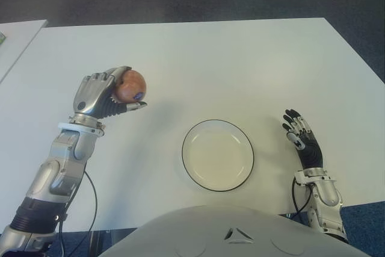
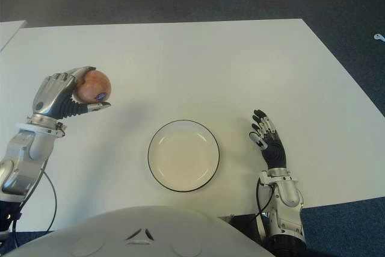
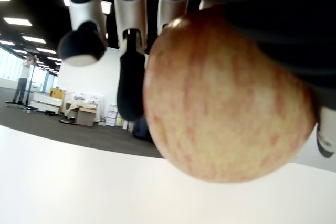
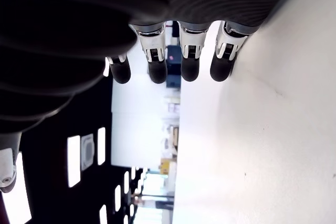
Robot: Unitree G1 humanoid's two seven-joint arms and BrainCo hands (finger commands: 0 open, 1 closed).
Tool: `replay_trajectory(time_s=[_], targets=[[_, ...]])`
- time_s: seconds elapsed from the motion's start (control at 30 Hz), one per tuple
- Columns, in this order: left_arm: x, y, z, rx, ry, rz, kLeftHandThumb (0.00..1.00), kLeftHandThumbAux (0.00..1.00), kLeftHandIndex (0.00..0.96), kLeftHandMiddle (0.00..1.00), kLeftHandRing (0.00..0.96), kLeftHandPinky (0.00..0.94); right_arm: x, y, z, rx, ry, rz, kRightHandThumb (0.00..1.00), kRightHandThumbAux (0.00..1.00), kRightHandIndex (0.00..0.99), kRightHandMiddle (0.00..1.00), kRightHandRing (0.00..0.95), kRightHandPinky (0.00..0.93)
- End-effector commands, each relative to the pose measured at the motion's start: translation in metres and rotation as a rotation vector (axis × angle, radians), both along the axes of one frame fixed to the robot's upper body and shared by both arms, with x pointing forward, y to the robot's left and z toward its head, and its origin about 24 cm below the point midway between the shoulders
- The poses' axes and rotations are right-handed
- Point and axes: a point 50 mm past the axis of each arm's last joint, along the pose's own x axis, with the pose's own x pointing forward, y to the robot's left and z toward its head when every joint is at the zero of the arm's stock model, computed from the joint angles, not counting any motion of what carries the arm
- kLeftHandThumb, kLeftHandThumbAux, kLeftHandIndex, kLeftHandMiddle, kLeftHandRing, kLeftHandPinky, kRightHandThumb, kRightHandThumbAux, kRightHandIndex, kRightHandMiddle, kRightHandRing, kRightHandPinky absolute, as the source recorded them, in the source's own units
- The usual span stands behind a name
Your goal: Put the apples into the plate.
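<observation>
From the left eye view I have the left hand (image 1: 105, 93) raised over the left part of the white counter (image 1: 240, 64), fingers curled round a reddish apple (image 1: 130, 85) with the thumb against its near side, so the fruit is gripped between thumb and fingers; I judge that is why it sits steady clear of the surface. The plate (image 1: 218, 155), white with a dark rim, lies empty near the front edge, well apart from the apple and to its right, so I reckon the carry across and the lowering are both yet to do. The right hand (image 1: 302, 139) shows just to the right of the plate, fingers spread and holding nothing; out there it leaves the plate's left side free for the approach. I see only this one apple on the counter. The right eye view tells the same story from a slightly shifted spot: apple in the left hand, plate bare, right hand beside it. In the left wrist view the apple (image 3: 226, 98) fills most of the picture, yellow-red and streaked, with fingertips (image 3: 131, 85) wrapped against its side and the counter a clear gap away, which confirms the grip is closed on it and it is lifted. In the right wrist view four fingertips (image 4: 189, 69) extend straight in a row close along the counter with nothing between them.
</observation>
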Motion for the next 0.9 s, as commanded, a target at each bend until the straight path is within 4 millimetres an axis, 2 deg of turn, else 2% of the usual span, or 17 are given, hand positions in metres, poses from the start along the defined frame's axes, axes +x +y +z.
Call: replay_trajectory(time_s=[0.03,0.17,0.43,0.5,0.9], targets=[[-0.002,-0.013,0.008,-0.011,-0.01,-0.035,0.739,0.697,0.442,0.876,0.856,0.857,-0.008,0.002,-0.014,0.025,0.086,-0.009,0.053,0.472,0.0,0.0,0.0,0.0],[-0.005,-0.038,0.015,-0.022,-0.039,-0.114,0.74,0.697,0.442,0.879,0.861,0.858,-0.009,0.003,-0.015,0.03,0.092,-0.022,0.057,0.478,0.0,0.0,0.0,0.0],[-0.01,-0.074,0.02,-0.037,-0.043,-0.23,0.742,0.696,0.443,0.875,0.856,0.834,-0.008,0.007,-0.015,0.032,0.081,-0.019,0.058,0.478,0.0,0.0,0.0,0.0],[-0.012,-0.086,0.019,-0.036,-0.031,-0.273,0.741,0.696,0.443,0.87,0.853,0.834,-0.008,0.009,-0.014,0.03,0.076,-0.013,0.056,0.479,0.0,0.0,0.0,0.0],[-0.028,-0.127,0.0,0.006,0.057,-0.438,0.736,0.697,0.443,0.862,0.849,0.843,-0.008,0.012,-0.013,0.01,0.081,0.0,0.051,0.468,0.0,0.0,0.0,0.0]])
